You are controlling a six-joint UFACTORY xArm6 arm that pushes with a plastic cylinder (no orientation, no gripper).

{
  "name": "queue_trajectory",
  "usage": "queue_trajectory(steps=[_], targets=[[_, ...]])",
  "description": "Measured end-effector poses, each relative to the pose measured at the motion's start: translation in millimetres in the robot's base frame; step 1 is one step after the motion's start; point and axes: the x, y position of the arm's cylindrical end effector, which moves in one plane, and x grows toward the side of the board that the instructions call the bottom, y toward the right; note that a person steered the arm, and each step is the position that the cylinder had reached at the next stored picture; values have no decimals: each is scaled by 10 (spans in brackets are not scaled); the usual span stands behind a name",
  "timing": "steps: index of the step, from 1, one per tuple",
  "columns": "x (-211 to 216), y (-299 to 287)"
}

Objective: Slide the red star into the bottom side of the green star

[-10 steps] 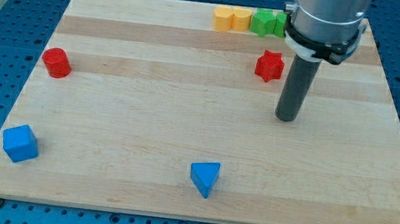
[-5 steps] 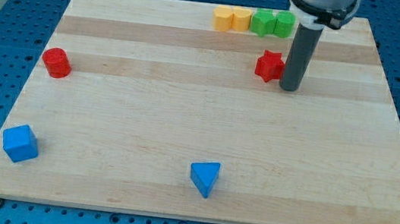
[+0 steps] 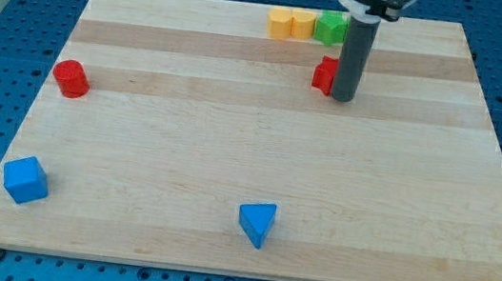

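Blue triangle nearest the view's bottom, about mid-width of the bench. Blue cube at bottom left, close to the bench's left edge, well apart from the triangle. Red cylinder higher up on the left side, standing alone. Broad bare wood between these three and the far group.

Further up, right of centre: red star, only its left part visible, the remainder hidden behind the rod. My tip planted on the bench at the red star's right side, touching or just beside it; exact contact cannot be told. Rod upright, its upper housing cut off by the view's top.

No claw fitted: nothing to open or shut, nothing held, only the bare rod pressing sideways.

Along the top edge, a tight row: orange block, yellow block, green star, each touching its neighbour; shapes of the first two not clear enough to name. Right end of that row hidden behind the rod, but green star in plain view. Red star below the green star, apart from it, a strip of wood showing between.
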Motion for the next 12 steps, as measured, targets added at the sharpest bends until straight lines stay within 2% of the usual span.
queue_trajectory(steps=[4, 6, 8, 12], targets=[[-23, -241], [-284, -177], [-392, -392], [-683, -381]])
